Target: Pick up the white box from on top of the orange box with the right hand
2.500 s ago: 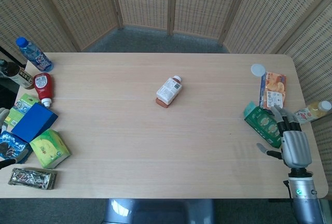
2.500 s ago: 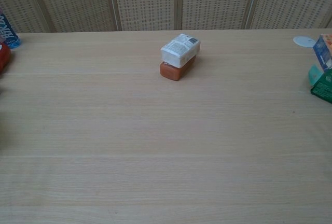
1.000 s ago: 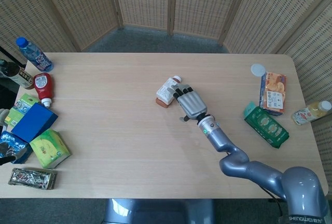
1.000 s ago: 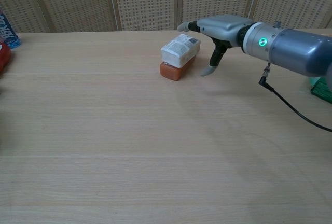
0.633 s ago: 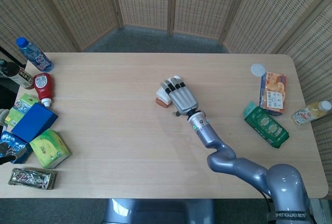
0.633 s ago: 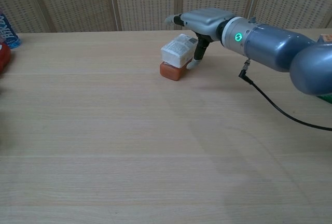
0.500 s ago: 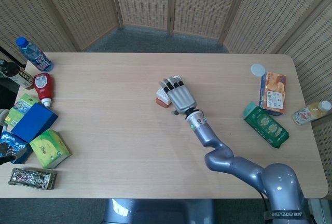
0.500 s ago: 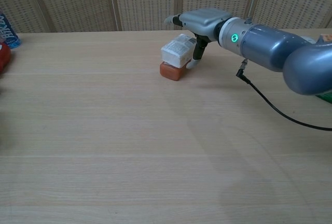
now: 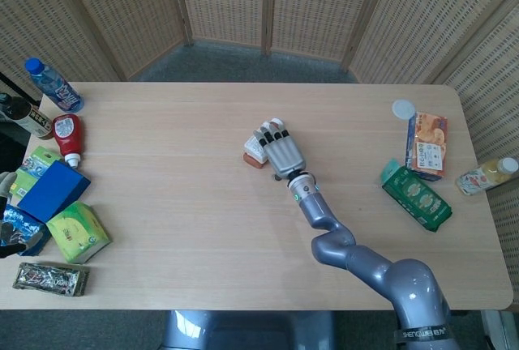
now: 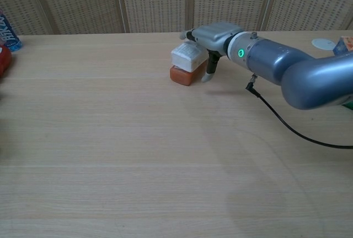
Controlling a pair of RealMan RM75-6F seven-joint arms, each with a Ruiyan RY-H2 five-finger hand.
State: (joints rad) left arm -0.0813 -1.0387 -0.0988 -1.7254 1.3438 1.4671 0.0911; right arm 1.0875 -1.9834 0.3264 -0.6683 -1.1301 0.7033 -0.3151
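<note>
The white box (image 10: pixel 186 55) lay on the orange box (image 10: pixel 182 74), mid-bench (image 10: pixel 110 155). My right robot hand (image 10: pixel 212 35) covered its top, fingers spread, thumb beside it; grip not confirmed. It looked light, stiff cardboard, best grasped across its long sides.

Head view: high above table (image 9: pixel 162 196), looking steeply down, far enough to take in whole tabletop plus woven screens (image 9: pixel 243 2) behind. Chest view: low, near front edge, facing across table (image 10: pixel 110 166) toward same screens (image 10: pixel 154 1), closer in. Shared: table centre with right hand (image 9: pixel 280 151) (image 10: pixel 212 37) and stacked boxes (image 9: pixel 255 151) (image 10: pixel 187 64).
</note>
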